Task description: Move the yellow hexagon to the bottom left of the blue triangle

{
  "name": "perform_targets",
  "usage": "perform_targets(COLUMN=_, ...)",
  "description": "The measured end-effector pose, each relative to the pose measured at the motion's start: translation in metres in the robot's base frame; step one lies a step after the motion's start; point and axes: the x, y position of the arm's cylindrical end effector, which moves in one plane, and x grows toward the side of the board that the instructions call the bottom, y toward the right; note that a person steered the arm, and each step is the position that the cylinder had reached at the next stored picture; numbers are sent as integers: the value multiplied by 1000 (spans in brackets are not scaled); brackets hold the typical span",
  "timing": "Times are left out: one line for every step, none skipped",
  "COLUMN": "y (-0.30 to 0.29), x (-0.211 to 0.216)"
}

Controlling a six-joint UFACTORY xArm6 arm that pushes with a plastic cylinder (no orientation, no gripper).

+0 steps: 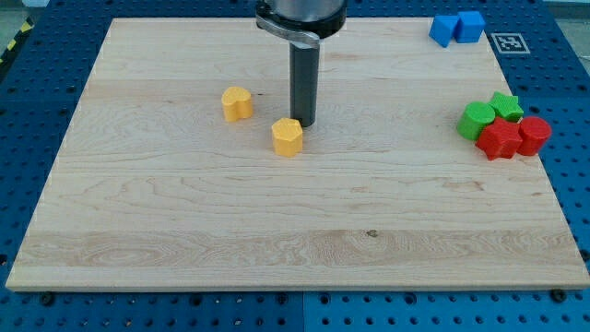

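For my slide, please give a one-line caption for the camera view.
My tip touches the upper right of the yellow hexagon, far left of the blue blocks at the board's top right.

Yellow hexagon [288,137]: small chunky block, flat on surface, left of centre; blue triangle [443,29]: at view's top right edge, touching second blue block on its right; the two well apart.
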Motion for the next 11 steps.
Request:
perform_targets(y=-58, x=16)
perform_targets(y=-65, x=58)
perform_targets(y=-7, x=48)
perform_targets(y=54, x=-3)
perform_targets(y=83, x=-22)
perform_targets(y=83, x=-1)
perform_targets(y=94, x=-25)
perform_targets(y=136, x=-85)
perform_targets(y=148, x=-97)
perform_targets(y=105, x=-93)
perform_targets(y=66, x=-101)
